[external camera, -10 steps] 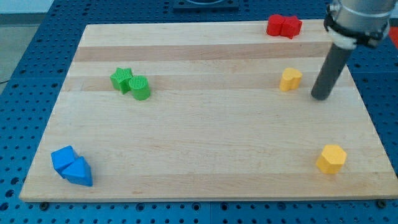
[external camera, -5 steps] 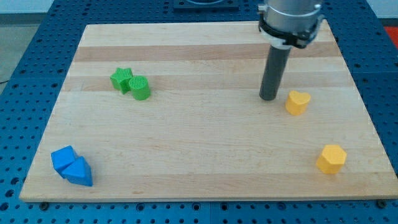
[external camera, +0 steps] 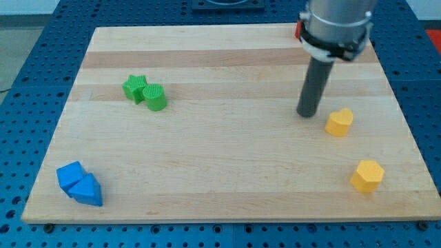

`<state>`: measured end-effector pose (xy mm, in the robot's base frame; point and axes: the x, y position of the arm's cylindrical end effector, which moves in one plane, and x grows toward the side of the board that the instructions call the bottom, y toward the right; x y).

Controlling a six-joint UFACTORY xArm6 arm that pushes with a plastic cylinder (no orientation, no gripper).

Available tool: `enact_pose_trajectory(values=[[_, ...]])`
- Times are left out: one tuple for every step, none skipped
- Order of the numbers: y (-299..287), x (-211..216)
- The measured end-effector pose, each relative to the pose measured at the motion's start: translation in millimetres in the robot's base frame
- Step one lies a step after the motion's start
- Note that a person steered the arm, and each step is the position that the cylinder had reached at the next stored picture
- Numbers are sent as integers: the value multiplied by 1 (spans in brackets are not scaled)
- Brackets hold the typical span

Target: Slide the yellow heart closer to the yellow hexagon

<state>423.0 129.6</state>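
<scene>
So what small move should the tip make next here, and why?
Probably a short push toward the view's bottom right. My tip sits just up-left of the yellow heart, and the yellow hexagon lies below and slightly right of it, with bare board between them.

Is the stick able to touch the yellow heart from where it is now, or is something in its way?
Probably yes. My tip sits just to the view's left of the yellow heart, with only bare board between them. The yellow hexagon lies lower, out of the way.
</scene>
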Motion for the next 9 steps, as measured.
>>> enact_pose_trajectory(values=[[20,-14],[52,15],[66,49],[66,39],[68,34],[83,67],[85,103],[85,89],[72,48]])
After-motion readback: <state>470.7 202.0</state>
